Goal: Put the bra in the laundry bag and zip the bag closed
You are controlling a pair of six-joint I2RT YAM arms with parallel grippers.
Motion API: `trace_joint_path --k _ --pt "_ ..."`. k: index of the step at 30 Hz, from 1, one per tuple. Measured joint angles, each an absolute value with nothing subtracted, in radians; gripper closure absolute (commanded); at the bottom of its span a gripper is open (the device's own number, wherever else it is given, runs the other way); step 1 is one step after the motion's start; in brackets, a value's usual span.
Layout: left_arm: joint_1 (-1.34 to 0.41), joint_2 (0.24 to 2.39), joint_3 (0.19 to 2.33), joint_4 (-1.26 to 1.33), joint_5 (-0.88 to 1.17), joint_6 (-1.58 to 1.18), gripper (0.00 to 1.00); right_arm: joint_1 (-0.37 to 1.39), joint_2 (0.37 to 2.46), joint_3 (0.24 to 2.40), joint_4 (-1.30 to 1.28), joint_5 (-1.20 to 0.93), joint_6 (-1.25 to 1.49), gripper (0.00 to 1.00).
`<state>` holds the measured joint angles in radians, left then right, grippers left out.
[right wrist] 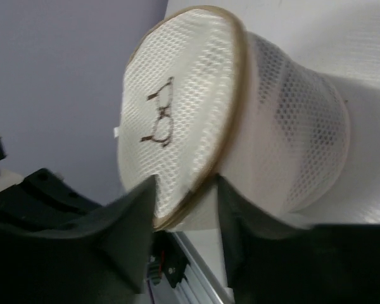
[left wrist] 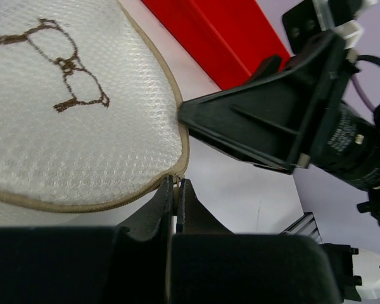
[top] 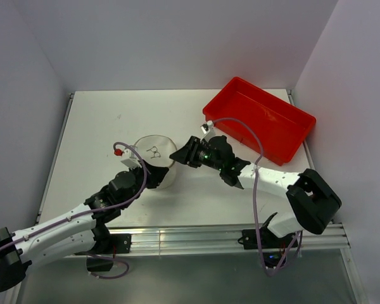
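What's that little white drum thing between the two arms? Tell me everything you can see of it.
It is a laundry bag: a small cylinder of whitish, translucent mesh with round flat ends edged in tan piping. The upper end carries a brown stitched bra outline. It rests on the white table, and its lid looks closed. The left gripper pinches its rim. The right gripper, jaws apart, straddles the rim elsewhere. Its contents cannot be made out.

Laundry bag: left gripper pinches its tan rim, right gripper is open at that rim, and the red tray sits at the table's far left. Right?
No: the top external view shows the red tray at the table's far right. The left gripper pinches the laundry bag at its tan rim, and the right gripper is open there.
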<state>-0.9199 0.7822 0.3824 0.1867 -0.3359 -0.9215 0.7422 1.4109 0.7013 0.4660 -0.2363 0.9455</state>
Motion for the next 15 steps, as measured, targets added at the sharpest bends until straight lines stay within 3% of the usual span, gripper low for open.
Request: trace_joint_path --k 2,3,10,15 --pt "-0.920 0.777 0.382 0.189 -0.336 -0.921 1.00 0.742 1.437 0.701 0.478 -0.229 0.962 0.92" --pt "-0.920 0.775 0.382 0.190 -0.336 -0.921 1.00 0.742 1.449 0.702 0.480 -0.228 0.971 0.99" --pt "-0.920 0.739 0.382 0.149 -0.351 -0.920 1.00 0.728 1.464 0.748 0.445 -0.227 0.958 1.00" --pt "-0.920 0.616 0.375 0.066 -0.397 -0.922 1.00 0.624 1.512 0.858 0.355 -0.236 0.873 1.00"
